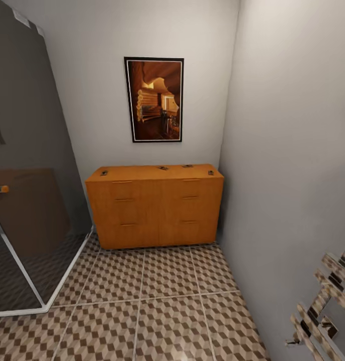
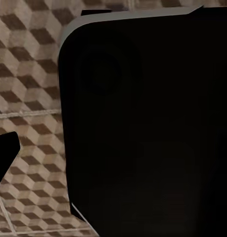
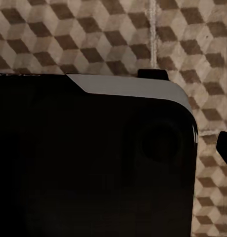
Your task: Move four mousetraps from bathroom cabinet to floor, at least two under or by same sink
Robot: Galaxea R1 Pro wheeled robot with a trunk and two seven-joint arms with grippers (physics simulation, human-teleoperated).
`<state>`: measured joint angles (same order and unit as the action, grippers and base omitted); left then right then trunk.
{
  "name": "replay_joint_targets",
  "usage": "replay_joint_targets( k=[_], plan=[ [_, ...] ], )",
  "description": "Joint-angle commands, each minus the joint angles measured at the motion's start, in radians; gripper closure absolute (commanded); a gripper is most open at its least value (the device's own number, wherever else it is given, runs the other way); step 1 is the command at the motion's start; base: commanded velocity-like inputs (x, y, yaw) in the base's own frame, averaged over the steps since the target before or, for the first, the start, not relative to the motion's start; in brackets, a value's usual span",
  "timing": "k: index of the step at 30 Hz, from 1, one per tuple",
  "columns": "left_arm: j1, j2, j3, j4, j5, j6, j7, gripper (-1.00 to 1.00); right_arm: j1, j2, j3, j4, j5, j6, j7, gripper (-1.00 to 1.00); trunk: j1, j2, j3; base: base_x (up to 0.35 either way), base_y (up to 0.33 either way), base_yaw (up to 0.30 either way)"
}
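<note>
Head: 4 mousetraps (image 1: 163, 167) atop cabinet (image 1: 155, 210); wrists: floor tiles (image 3: 93, 34).

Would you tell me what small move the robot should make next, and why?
Probably roll forward toward the cabinet: the four mousetraps lie on its top against the far wall, with open tiled bathroom floor between, likely beyond arm's reach.

Soft, even light fills the head view, with the walls (image 1: 288, 125) pale grey and a small glare spot on the bathroom floor (image 1: 182, 355) at the lower edge. Straight lines lean outward toward the edges. Both wrist views are dim, and a black, featureless body (image 2: 153, 128) blocks much of each.
</note>
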<state>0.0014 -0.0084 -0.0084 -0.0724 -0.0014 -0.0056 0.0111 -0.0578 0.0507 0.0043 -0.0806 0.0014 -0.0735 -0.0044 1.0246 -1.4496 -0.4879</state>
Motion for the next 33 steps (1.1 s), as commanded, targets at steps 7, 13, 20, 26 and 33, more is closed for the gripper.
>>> replay_joint_targets(
  k=[7, 13, 20, 26, 33],
  plan=[
    [0.000, -0.001, -0.001, -0.001, 0.000, -0.001, 0.001, -1.00, 0.000, 0.001, 0.000, 0.001, 0.000, -0.003, 0.000, -1.00, 0.000, 0.000, -0.006, 0.262, -0.209, 0.255],
    [0.000, 0.000, -0.001, -0.001, 0.000, -0.001, 0.001, -1.00, 0.000, 0.000, 0.000, 0.001, 0.000, -0.003, 0.000, -1.00, 0.000, 0.000, -0.011, 0.262, -0.209, 0.255],
    [0.000, 0.000, -0.001, -0.002, 0.000, -0.001, 0.001, -1.00, 0.000, 0.000, 0.000, 0.001, 0.000, -0.003, 0.000, -1.00, 0.000, 0.000, -0.016, 0.262, -0.209, 0.255],
    [0.000, 0.000, -0.001, -0.001, 0.000, -0.001, 0.001, -1.00, 0.000, 0.000, 0.000, 0.001, 0.000, -0.003, 0.000, -1.00, 0.000, 0.000, -0.021, 0.245, -0.206, 0.243],
    [0.000, 0.001, -0.001, -0.002, 0.000, -0.001, 0.001, -1.00, 0.000, 0.000, 0.000, 0.001, 0.000, -0.003, -0.001, -1.00, 0.000, 0.000, -0.021, 0.077, -0.071, 0.049]
  ],
)
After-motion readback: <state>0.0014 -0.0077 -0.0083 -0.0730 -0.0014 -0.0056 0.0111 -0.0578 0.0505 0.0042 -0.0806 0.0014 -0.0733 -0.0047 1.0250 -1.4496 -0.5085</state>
